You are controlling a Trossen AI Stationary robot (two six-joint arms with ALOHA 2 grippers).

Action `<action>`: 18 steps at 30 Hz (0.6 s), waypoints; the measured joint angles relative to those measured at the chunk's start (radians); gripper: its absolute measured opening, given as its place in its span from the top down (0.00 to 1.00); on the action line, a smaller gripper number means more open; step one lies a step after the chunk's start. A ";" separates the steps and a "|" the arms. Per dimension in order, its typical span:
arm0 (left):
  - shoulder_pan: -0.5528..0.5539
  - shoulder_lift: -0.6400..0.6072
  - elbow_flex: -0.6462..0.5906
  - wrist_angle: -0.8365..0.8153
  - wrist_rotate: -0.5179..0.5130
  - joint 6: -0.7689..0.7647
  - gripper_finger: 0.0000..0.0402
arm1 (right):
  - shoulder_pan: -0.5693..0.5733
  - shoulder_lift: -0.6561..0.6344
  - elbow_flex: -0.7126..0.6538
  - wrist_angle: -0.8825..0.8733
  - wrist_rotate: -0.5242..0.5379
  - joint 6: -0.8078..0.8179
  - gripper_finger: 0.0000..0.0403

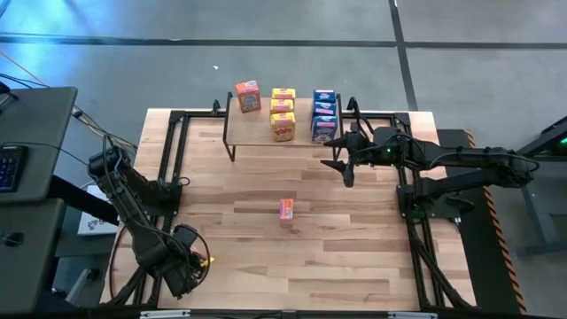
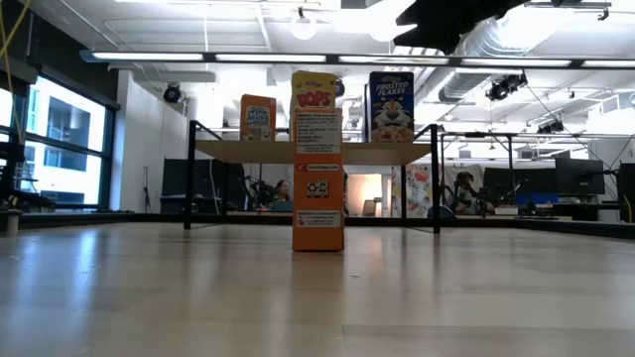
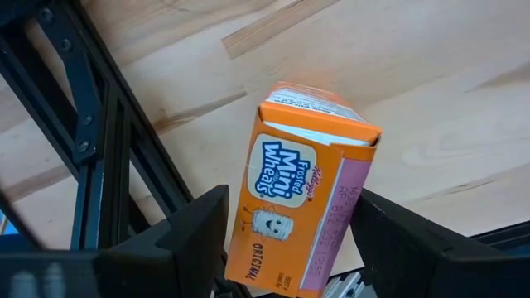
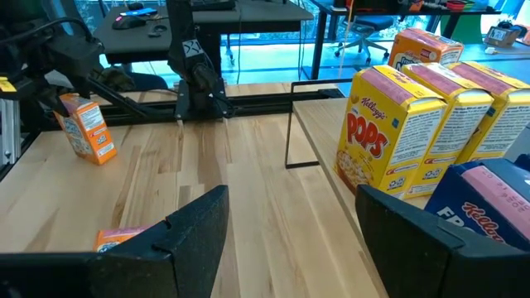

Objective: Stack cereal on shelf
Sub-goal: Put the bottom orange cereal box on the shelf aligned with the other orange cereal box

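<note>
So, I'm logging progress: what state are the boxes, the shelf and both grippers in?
left gripper: shut on Mini Wheats box, which is tilted
right gripper: open, empty, near the shelf
orange box on the table: upright, untouched
shelf: carrying seven boxes

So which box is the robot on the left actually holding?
Start at the wooden table and go to its near left corner, away from the shelf. There the left end effector grips an orange Frosted Mini-Wheats box. Unlike the orange box standing alone mid-table, it is pinched between two dark fingers.
</note>
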 joint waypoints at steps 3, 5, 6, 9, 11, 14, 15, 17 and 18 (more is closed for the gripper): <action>0.000 0.000 0.000 0.000 0.000 0.000 0.44 | 0.000 0.000 0.000 0.000 0.000 0.000 0.36; 0.000 0.000 -0.002 0.002 -0.002 0.000 0.47 | 0.000 0.000 0.000 0.000 0.000 0.000 0.36; 0.000 0.000 -0.005 0.002 -0.004 0.000 0.49 | 0.000 0.000 0.000 0.000 0.000 0.000 0.36; 0.000 0.000 -0.009 0.002 -0.005 0.001 0.56 | 0.000 0.000 0.000 0.000 0.000 0.000 0.36; 0.000 0.000 -0.010 0.002 -0.005 0.006 0.59 | 0.000 0.000 0.000 -0.001 0.000 0.000 0.36; 0.001 0.000 -0.010 0.002 -0.006 0.029 0.63 | 0.000 0.000 0.000 -0.001 0.000 0.000 0.36; 0.003 0.000 -0.010 0.002 -0.006 0.037 0.64 | 0.000 0.000 0.000 0.000 0.000 0.000 0.36; 0.010 -0.002 -0.010 0.001 -0.005 0.055 0.65 | 0.000 0.000 0.000 -0.001 0.000 0.000 0.36; 0.014 -0.005 -0.011 0.001 -0.004 0.066 0.66 | 0.000 0.000 0.000 -0.001 0.000 0.000 0.36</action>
